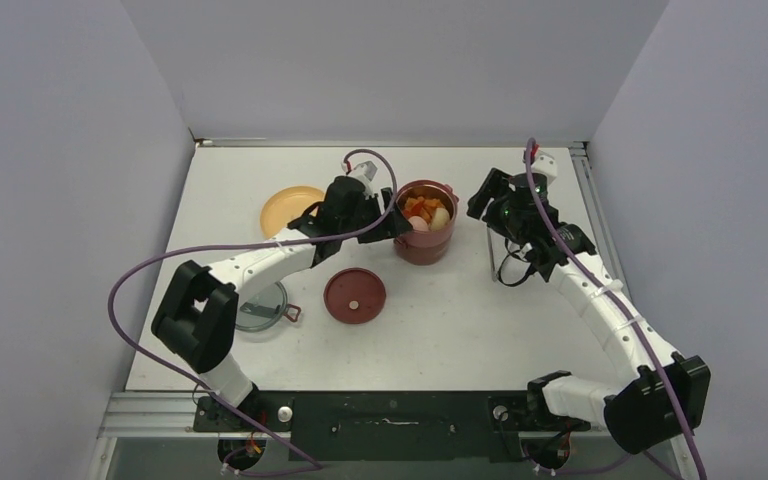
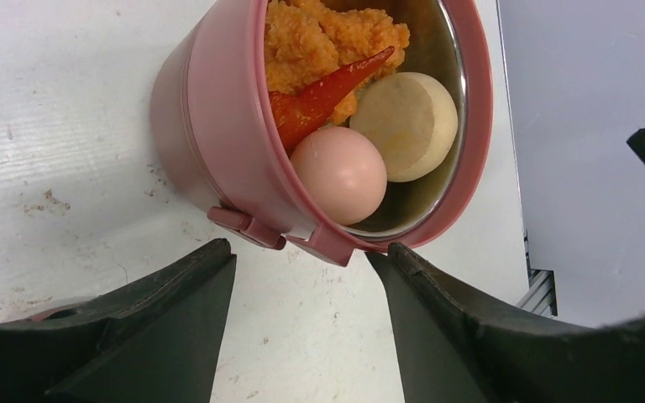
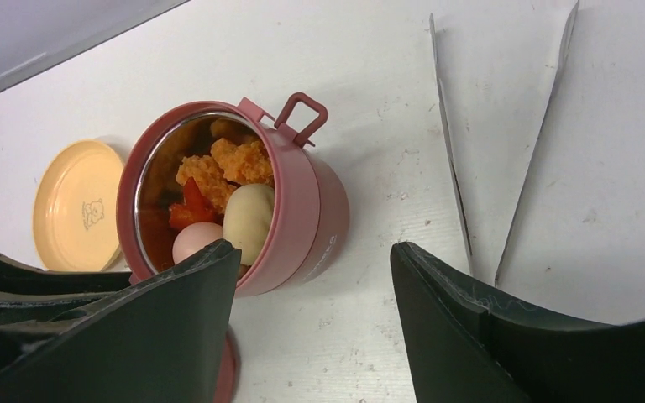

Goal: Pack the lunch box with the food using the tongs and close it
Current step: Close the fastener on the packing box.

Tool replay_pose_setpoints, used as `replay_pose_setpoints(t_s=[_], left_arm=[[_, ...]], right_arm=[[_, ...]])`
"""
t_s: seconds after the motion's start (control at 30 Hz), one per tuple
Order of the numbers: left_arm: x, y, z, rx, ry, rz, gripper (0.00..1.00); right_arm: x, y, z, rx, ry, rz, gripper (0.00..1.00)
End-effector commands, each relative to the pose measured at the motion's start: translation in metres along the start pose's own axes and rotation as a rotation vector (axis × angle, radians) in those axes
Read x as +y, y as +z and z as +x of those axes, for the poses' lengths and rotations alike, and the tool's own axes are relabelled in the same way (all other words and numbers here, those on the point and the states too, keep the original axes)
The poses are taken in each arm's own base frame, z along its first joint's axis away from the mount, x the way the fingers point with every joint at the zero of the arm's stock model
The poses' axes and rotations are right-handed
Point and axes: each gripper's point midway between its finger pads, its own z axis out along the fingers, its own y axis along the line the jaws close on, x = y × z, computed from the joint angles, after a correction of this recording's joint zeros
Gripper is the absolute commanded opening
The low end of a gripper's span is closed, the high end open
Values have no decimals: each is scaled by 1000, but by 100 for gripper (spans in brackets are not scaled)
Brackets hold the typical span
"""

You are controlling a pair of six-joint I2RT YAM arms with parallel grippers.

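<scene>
We see the lunch box (image 1: 422, 245), a round maroon container with a steel inside, standing upright and uncovered on the table (image 1: 440, 330). The food (image 1: 427, 211) lies inside it. In the left wrist view we make out a pink egg (image 2: 338, 172), a whitish round piece (image 2: 405, 124), a red pointed strip (image 2: 323, 92) and orange crumbed pieces (image 2: 319, 34).

The left pincer (image 1: 396, 222) sits at the side of the lunch box that faces the yellow plate (image 1: 285, 210). Its jaws are parted and hold nothing. The box's small clasp handle (image 2: 248, 225) is just ahead of its fingertips, and we cannot tell whether they touch.

The right pincer (image 1: 480, 195) is at the opposite side of the lunch box, near it but apart, with its jaws wide and empty. The tongs (image 3: 447, 126) lie flat on the table on that same side, farther from the lunch box. Their arms are spread in a narrow V, outside the pincer's gap and untouched by it.

The maroon disc lid (image 1: 354, 296) lies flat just beside the lunch box, toward the arm bases. The grey translucent lid (image 1: 260, 307) lies farther from the lunch box, partly under the left arm.
</scene>
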Motion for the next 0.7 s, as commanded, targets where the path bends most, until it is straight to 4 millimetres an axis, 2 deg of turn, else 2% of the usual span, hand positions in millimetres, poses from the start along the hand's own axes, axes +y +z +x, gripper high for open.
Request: replay_pose_setpoints(t_s=[0.0, 0.2, 0.33, 0.5, 0.67], left_arm=[[-10, 3, -21, -47, 43, 3, 64], [5, 3, -31, -57, 46, -32, 64], [-4, -9, -37, -89, 57, 10, 64], [-9, -33, -37, -85, 71, 39, 67], [-1, -73, -45, -106, 84, 30, 69]], right_arm=[[-5, -12, -6, -28, -38, -11, 68], [-12, -5, -4, -19, -86, -18, 70], [9, 13, 0, 37, -199, -135, 68], [23, 39, -3, 74, -320, -193, 59], [36, 55, -5, 81, -381, -252, 56]])
